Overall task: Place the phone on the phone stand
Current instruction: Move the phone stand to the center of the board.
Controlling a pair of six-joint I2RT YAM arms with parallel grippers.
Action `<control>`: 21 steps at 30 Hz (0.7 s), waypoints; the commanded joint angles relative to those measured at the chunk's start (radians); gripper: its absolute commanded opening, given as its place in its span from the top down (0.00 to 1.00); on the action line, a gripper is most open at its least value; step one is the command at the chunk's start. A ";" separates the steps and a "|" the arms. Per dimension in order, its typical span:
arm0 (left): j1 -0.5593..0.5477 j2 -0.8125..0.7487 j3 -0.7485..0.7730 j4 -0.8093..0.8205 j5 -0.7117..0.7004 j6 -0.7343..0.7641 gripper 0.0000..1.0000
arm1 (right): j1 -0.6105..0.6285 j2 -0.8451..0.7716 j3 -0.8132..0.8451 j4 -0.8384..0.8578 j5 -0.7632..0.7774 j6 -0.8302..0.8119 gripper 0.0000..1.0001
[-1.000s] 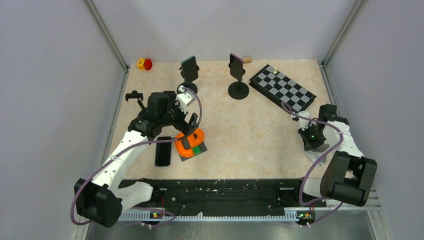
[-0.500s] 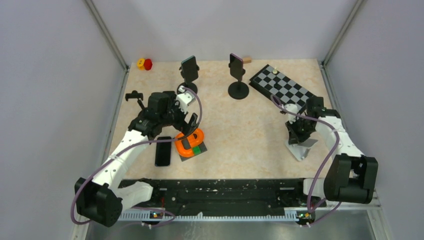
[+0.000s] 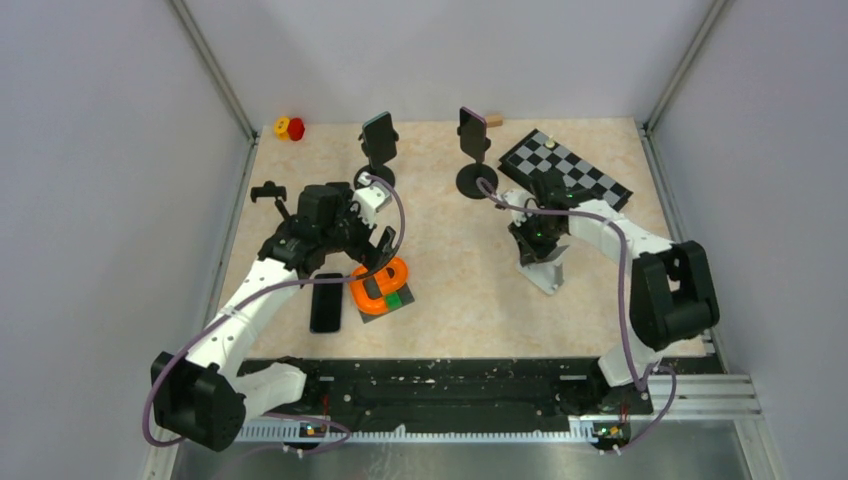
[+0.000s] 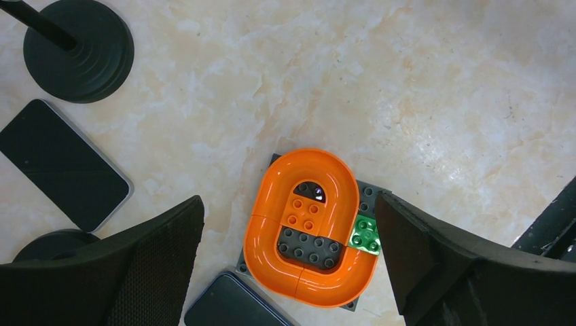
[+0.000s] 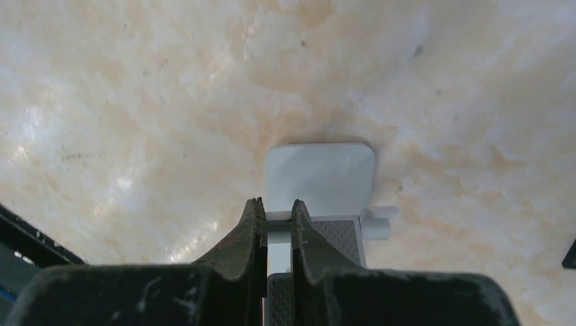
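A black phone [image 3: 327, 302] lies flat on the table left of the orange toy; its corner shows at the bottom of the left wrist view [image 4: 227, 307]. My left gripper [image 3: 372, 252] is open and empty, hovering over the orange toy [image 4: 302, 227], its jaws wide apart [image 4: 289, 204]. My right gripper [image 3: 533, 240] is shut on the upright plate of a white phone stand [image 3: 546, 272] near the table's middle. In the right wrist view the fingers [image 5: 275, 207] pinch the stand [image 5: 319, 176], whose flat base rests on the table.
Two black pole stands, each holding a phone [image 3: 380, 135] [image 3: 472, 130], stand at the back. A chessboard [image 3: 565, 178] lies back right. The orange track toy on a grey plate [image 3: 380, 287] sits by the phone. A red-yellow piece [image 3: 290, 127] lies back left.
My right arm has swept left across the table with the white stand, from the right edge to just right of centre. The left arm and the phone have not moved.
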 commanded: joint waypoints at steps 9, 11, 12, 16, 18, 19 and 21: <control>0.000 0.032 0.043 0.024 -0.048 0.055 0.01 | 0.118 0.244 0.335 0.127 -0.020 0.189 0.75; -0.001 0.031 0.044 0.023 -0.051 0.052 0.01 | 0.118 0.232 0.359 0.111 -0.035 0.177 0.58; 0.000 0.029 0.044 0.025 -0.052 0.051 0.01 | 0.118 0.219 0.364 0.104 -0.039 0.170 0.52; 0.000 0.022 0.037 0.039 -0.061 0.050 0.01 | 0.118 0.144 0.338 0.084 -0.024 0.151 0.40; 0.000 0.020 0.035 0.043 -0.061 0.049 0.01 | 0.118 0.086 0.304 0.086 0.012 0.150 0.37; -0.001 0.020 0.035 0.043 -0.060 0.049 0.01 | 0.118 0.052 0.280 0.089 0.035 0.150 0.36; -0.001 0.018 0.035 0.043 -0.059 0.046 0.01 | 0.117 -0.017 0.236 0.098 0.088 0.152 0.35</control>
